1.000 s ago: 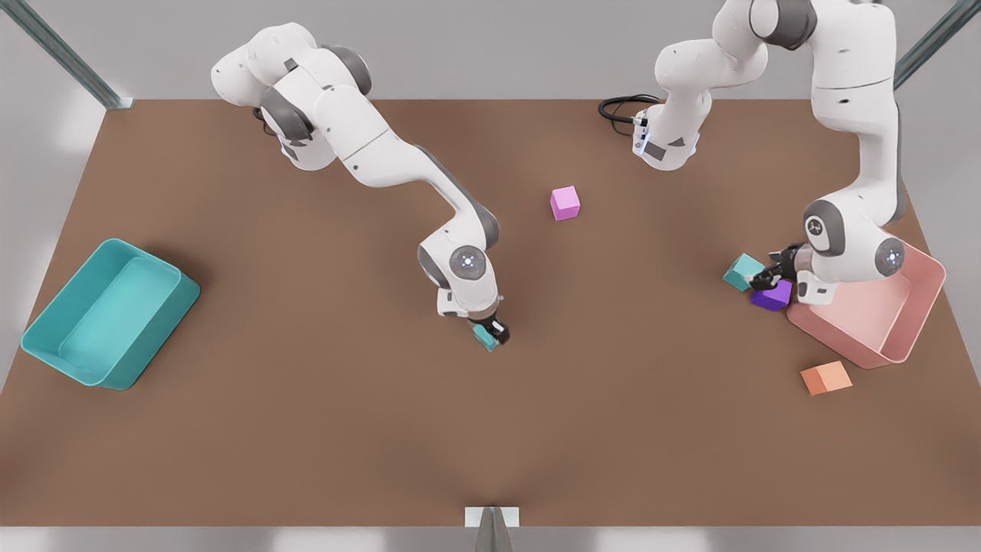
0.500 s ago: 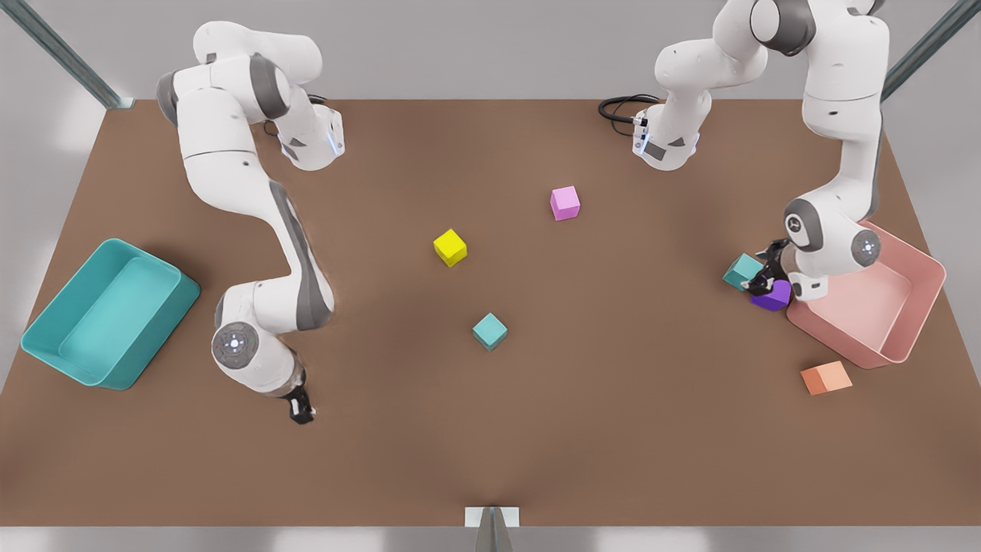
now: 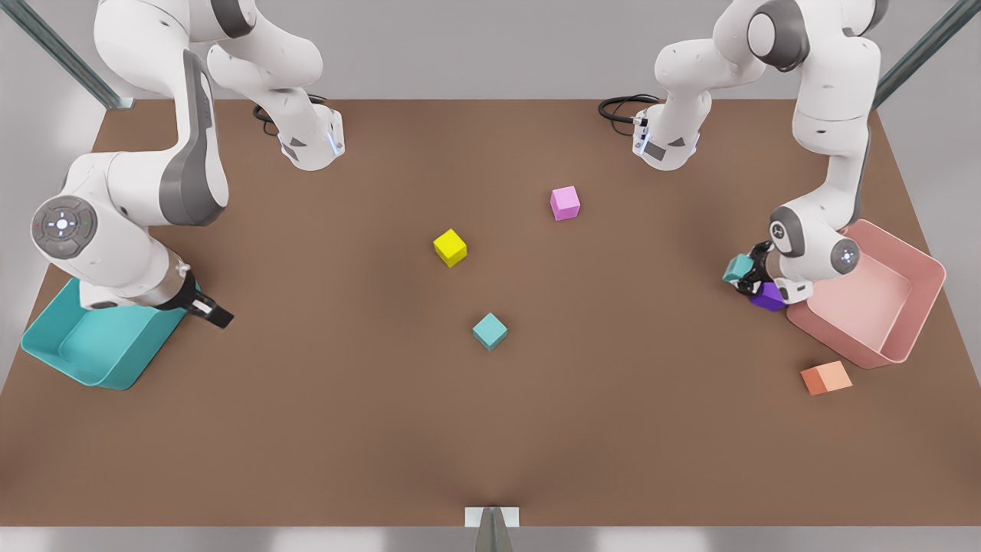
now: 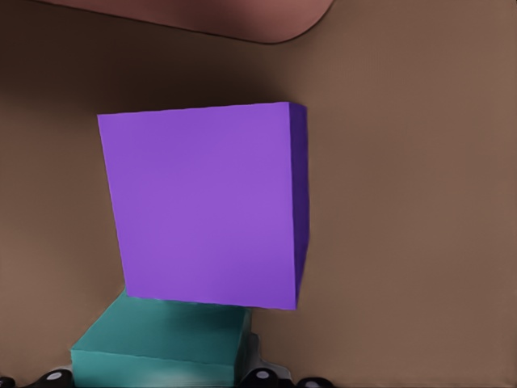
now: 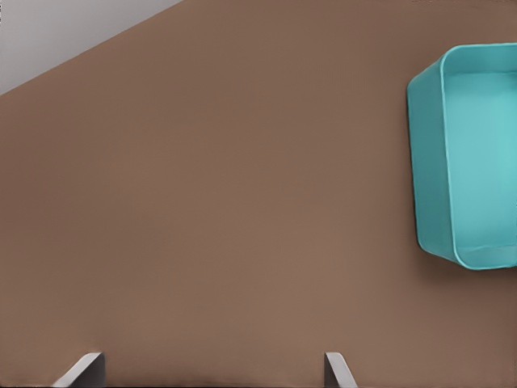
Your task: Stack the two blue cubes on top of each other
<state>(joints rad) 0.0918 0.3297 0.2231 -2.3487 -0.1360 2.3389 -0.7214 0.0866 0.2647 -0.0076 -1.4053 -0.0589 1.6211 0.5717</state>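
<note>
Nothing is stacked yet — the left gripper grasps one teal cube beside the purple cube. The other teal cube waits mid-table. The right gripper hangs released — near the teal bin.

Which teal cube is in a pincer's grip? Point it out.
The teal cube at the front view's right, beside the purple cube near the pink bin. The left pincer holds it; the other teal cube sits alone mid-table.

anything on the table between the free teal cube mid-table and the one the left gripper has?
Nothing: in the front view, bare brown table runs from the free teal cube to the held teal cube in the left gripper. The purple cube sits beyond it.
</note>
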